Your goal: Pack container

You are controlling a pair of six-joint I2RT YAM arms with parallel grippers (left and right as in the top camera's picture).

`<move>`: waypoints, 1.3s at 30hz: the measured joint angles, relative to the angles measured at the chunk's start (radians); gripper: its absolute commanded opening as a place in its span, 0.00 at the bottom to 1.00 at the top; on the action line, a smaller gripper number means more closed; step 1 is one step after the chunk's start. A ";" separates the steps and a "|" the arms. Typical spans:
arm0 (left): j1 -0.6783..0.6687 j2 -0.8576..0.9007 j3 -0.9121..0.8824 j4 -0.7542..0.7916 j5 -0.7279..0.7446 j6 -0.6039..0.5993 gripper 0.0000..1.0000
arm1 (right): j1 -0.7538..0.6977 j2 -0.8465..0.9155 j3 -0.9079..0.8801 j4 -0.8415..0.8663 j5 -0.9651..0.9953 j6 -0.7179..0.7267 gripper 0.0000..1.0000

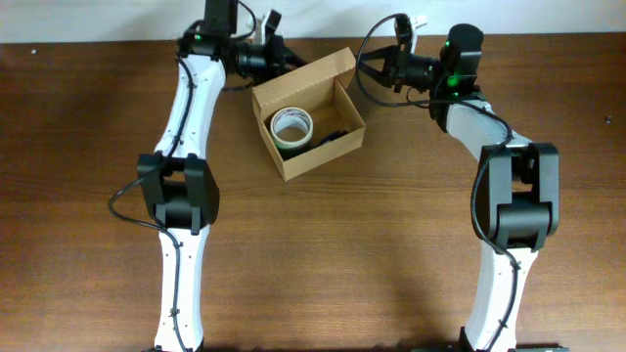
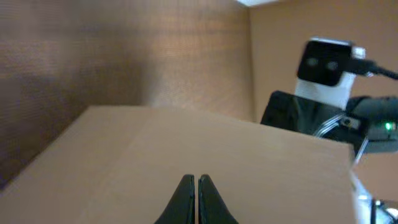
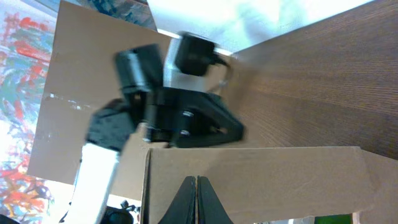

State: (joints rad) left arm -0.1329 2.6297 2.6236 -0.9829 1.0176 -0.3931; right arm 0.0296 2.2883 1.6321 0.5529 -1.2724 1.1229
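The container [image 1: 311,159], a tan cardboard box, stands open at the back middle of the table with its flap lid [image 1: 303,74] raised. Inside lie a white tape roll [image 1: 291,126] and a dark object [image 1: 333,136]. My left gripper [image 1: 284,56] is shut at the flap's far left side. In the left wrist view its closed tips [image 2: 195,181] sit against the tan cardboard [image 2: 186,140]. My right gripper [image 1: 373,66] is shut just right of the flap. In the right wrist view its closed tips [image 3: 195,181] sit against cardboard [image 3: 273,180].
The wooden table [image 1: 342,254] spreads in front of the box. Each wrist view shows the other arm beyond the cardboard: the right arm [image 2: 323,74] and the left arm [image 3: 174,112]. The table's back edge runs just behind the grippers.
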 measured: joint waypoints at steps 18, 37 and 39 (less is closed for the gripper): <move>-0.062 0.000 0.110 -0.340 -0.207 0.213 0.03 | -0.034 0.000 0.124 0.002 -0.058 0.023 0.04; -0.145 -0.087 0.167 -0.512 -0.530 0.296 0.04 | -0.040 0.002 0.180 0.234 -0.187 0.200 0.04; -0.145 -0.117 0.167 -0.506 -0.557 0.296 0.04 | -0.037 0.002 0.253 0.400 -0.194 0.302 0.04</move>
State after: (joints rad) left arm -0.2783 2.5122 2.7903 -1.4891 0.4606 -0.0971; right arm -0.0074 2.2906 1.8851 0.9531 -1.4666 1.4246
